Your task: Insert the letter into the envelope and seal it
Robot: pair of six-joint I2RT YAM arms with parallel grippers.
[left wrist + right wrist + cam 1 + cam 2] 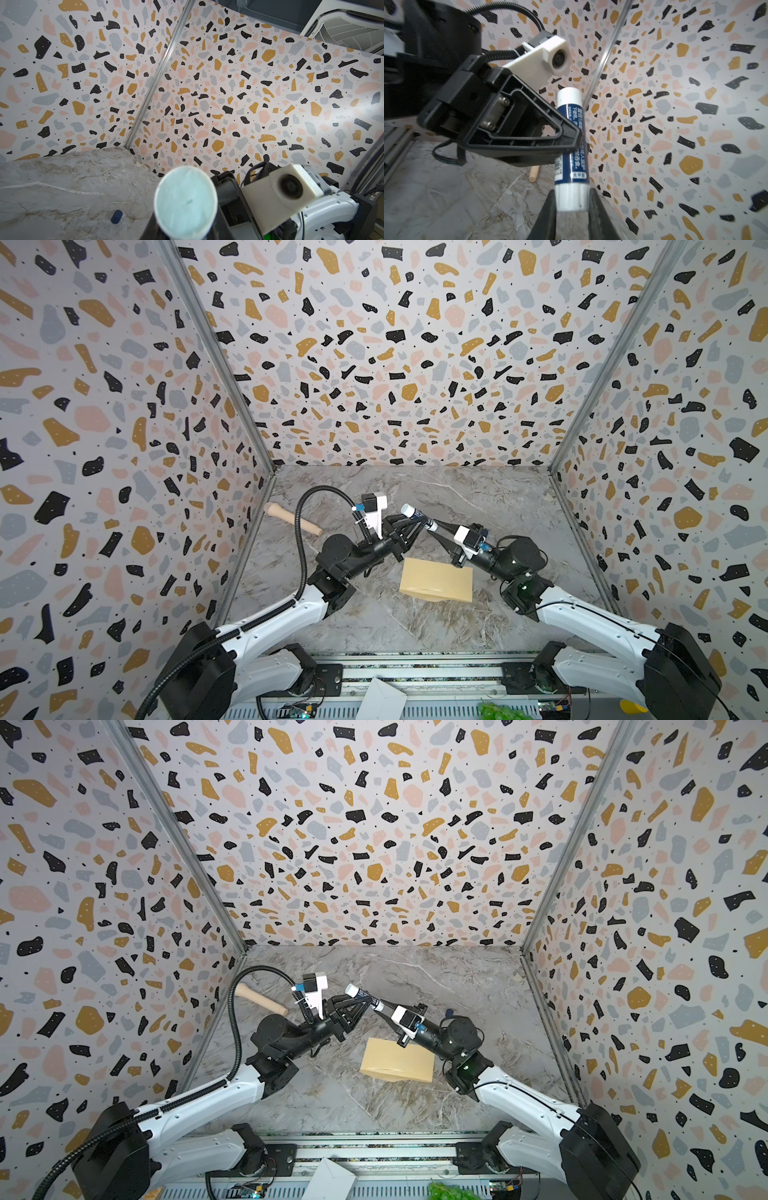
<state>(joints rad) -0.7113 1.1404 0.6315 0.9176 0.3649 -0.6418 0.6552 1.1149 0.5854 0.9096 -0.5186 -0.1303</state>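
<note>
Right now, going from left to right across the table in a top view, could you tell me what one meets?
Wooden peg → left wrist camera → glue stick → right wrist camera. The envelope is left out: sideways it overlaps the last two.

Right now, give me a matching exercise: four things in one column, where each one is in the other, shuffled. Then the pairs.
1 glue stick
2 envelope
3 wooden handle
4 dark blue cap

A on the table by the left wall
B held up off the table
C on the table, shown in the left wrist view
D on the table between the two arms

Pairs: 1-B, 2-D, 3-A, 4-C
</note>
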